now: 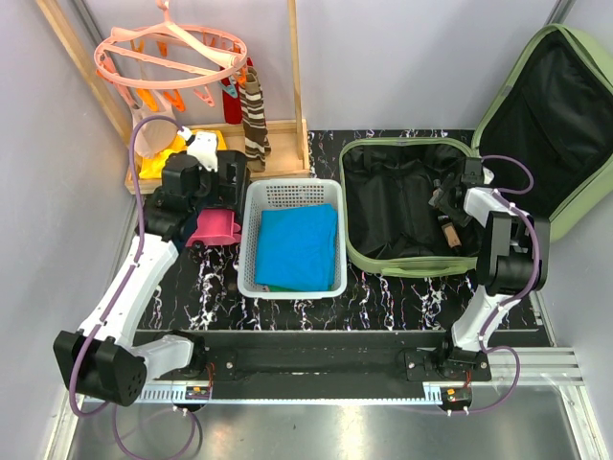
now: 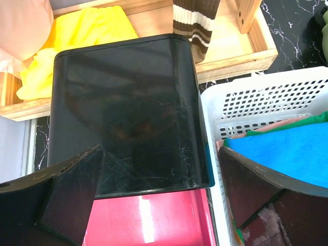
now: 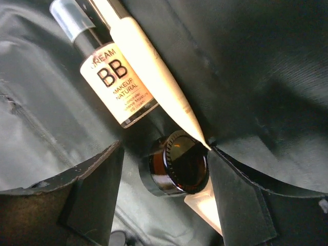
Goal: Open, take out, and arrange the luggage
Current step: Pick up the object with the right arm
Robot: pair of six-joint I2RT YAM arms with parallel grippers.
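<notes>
The luggage (image 1: 388,201) lies open on the table at 3 o'clock of the white basket (image 1: 287,196), its shell flat and its lid propped up toward 1 o'clock against the wall. We find the right gripper (image 3: 165,154) already inside the shell, near its 3 o'clock wall, with the jaws standing apart and holding nothing. The relation that governs the coming move is this: a dark amber jar (image 3: 177,169) sits directly between the two fingers, at 6 o'clock of the wrist view's centre, with its round face turned toward the camera. The left-hand finger stands clear of the jar. The right-hand finger is close against it, and we cannot tell whether it touches. Two tubes lie just beyond the jar at 12 o'clock: a BB cream tube (image 3: 115,84) and a cream-coloured tube (image 3: 154,72), both with their long axes running from 11 o'clock to 5 o'clock. The pointed end of the cream-coloured tube reaches the tip of the right-hand finger, so we judge that a closing stroke may catch it together with the jar. The right arm is clearly the nearer one to the contents. The left gripper (image 2: 159,151) hovers well apart at 9 o'clock of the basket, jaws fully spread over a black case (image 2: 128,102) and gripping nothing
</notes>
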